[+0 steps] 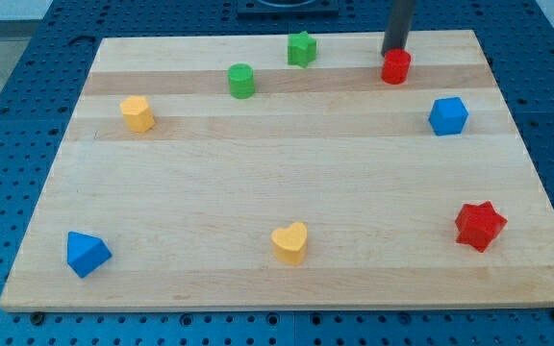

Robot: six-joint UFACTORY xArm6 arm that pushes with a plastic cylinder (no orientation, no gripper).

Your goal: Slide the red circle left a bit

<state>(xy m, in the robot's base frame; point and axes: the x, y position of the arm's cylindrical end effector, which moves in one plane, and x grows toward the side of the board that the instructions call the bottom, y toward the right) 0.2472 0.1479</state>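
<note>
The red circle (pixel 396 66) is a small red cylinder near the view's top right of the wooden board (pixel 287 163). My tip (pixel 393 51) is the lower end of a dark rod coming down from the view's top edge. It stands right behind the red circle, at its upper side, touching or nearly touching it. The contact itself is too close to tell.
A green star (pixel 301 48) and a green cylinder (pixel 241 81) lie left of the red circle. A blue cube (pixel 448 116) sits below it to the right. A yellow block (pixel 138 113), a blue triangle (pixel 88 254), a yellow heart (pixel 290 242) and a red star (pixel 479 226) lie farther off.
</note>
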